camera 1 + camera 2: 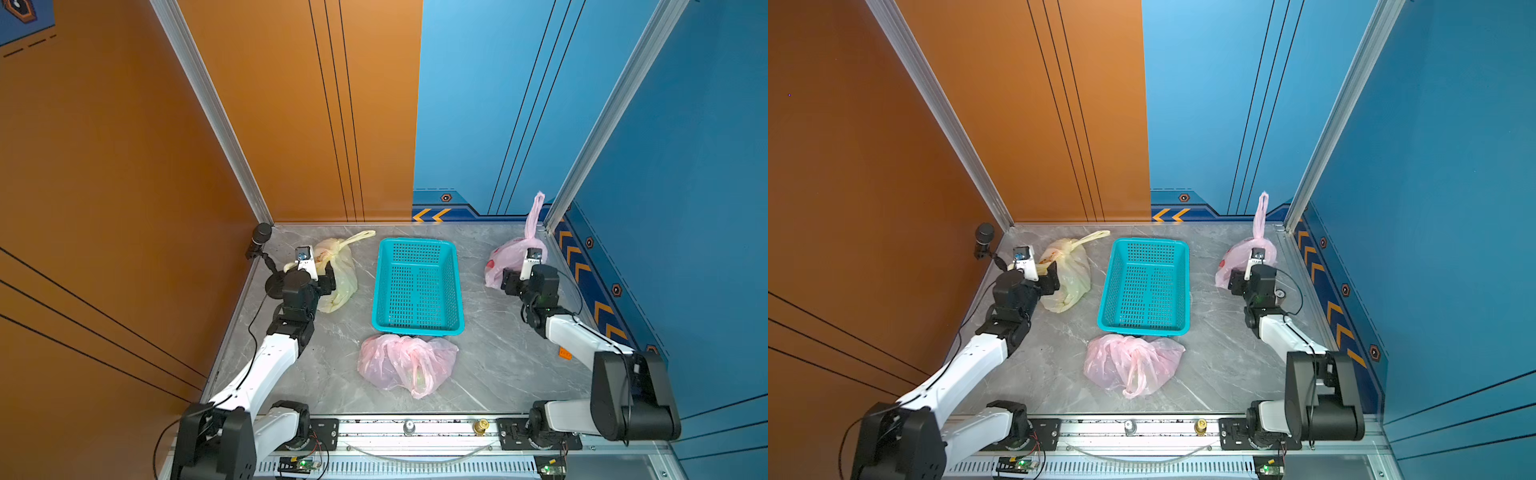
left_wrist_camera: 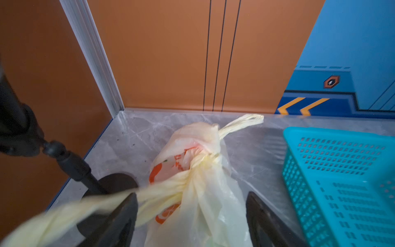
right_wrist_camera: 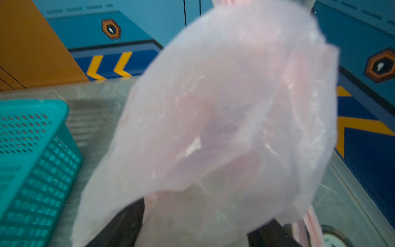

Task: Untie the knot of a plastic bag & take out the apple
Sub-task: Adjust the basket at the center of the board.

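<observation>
No legible words, unreadable orange print on yellow bag, orange chevron arrows on blue wall

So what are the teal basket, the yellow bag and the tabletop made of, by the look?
Teal basket: moulded rigid plastic, semi-gloss; uniform colour, regular slotted holes.
Yellow bag: thin translucent plastic film; crinkled, handles twisted into a knot, orange print visible.
Tabletop: grey marble look with white veins, smooth; could be stone or a printed laminate, can't tell.
</observation>
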Controlling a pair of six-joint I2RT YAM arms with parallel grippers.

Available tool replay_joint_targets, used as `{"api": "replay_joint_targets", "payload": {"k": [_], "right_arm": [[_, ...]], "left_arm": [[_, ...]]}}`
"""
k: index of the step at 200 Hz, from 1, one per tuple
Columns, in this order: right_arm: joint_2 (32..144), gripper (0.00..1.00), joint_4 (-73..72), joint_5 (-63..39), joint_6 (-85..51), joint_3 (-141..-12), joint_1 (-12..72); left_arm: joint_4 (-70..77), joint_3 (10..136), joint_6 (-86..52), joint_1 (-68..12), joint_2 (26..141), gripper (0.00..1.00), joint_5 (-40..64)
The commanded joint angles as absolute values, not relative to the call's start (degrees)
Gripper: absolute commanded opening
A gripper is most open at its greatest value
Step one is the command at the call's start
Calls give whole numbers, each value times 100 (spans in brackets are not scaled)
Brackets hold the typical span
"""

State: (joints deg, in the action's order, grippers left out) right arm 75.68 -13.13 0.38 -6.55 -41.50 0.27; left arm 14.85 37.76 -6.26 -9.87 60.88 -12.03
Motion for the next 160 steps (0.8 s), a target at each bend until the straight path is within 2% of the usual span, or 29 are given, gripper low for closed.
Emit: {"api": "replay_joint_targets", "payload": {"k": [1,25,64,89,143,160], "right_arm": [[7067,73,1383,-602,-1156,-4866,193],[6667,76,2247,-1462,-1595,-5043,541],[6410,76,2431,-1330,-2088,-4872,1573],[6786,75,2594,-1075,-2209,-5144,2051],[7863,68,2915,-659,-2375,-5757,2516],[8166,60,2849,-549,-2429,-5903,2596]], "left_arm": [[-763,4368,-1149,-1284,5890,79,-1289],[-1997,4909,-1286,-1547,5897,79,-956],[-2510,4912,-1758,-1697,5874,78,-105],[-2705,4966,-1859,-1951,5986,76,-62],[-3328,5295,-1881,-2288,6070,76,83],[-3375,5251,-1888,-2312,5985,76,28]]}}
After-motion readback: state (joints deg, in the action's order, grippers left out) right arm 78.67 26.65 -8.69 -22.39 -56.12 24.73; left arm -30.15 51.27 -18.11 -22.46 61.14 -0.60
